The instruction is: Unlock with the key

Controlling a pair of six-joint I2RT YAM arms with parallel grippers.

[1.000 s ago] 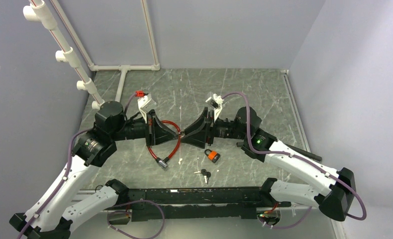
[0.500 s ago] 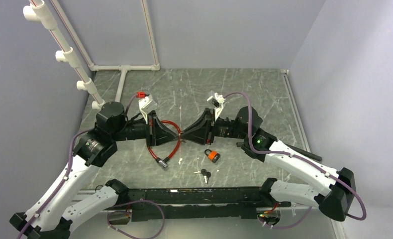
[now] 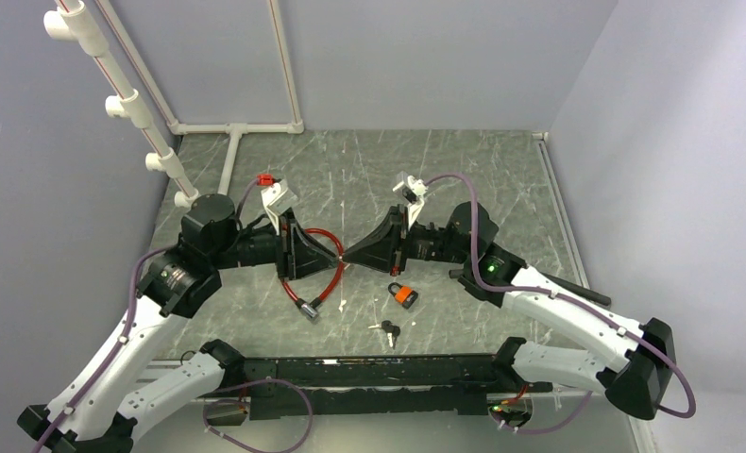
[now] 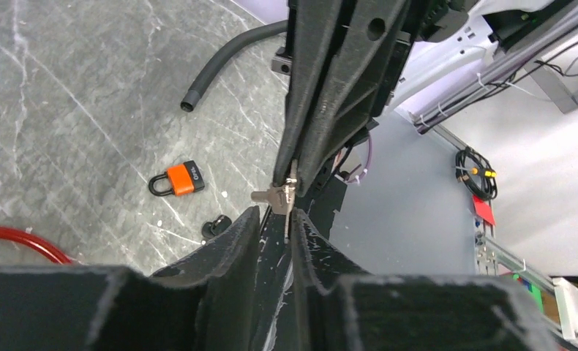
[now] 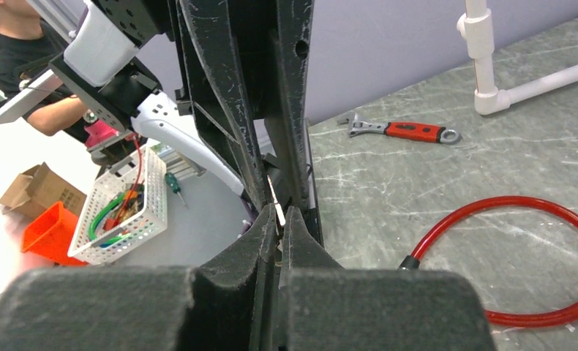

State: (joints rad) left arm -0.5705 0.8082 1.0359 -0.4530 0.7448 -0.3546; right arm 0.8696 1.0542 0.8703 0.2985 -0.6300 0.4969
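Note:
My two grippers meet tip to tip above the middle of the table. The right gripper is shut on a small silver key; the key also shows between its pads in the right wrist view. The left gripper is slightly open, with its fingertips on either side of the key's blade and a gap showing in the left wrist view. An orange padlock with a black shackle lies on the table below the right gripper. It also shows in the left wrist view.
A red cable lock loops on the table under the left gripper. A black-headed key bunch lies near the front. White pipes stand at the back left. A red-handled wrench lies by the wall. A black tube lies at the right.
Both grippers have stayed tip to tip at the centre. Neither gripper has shifted noticeably. Nothing on the table has moved.

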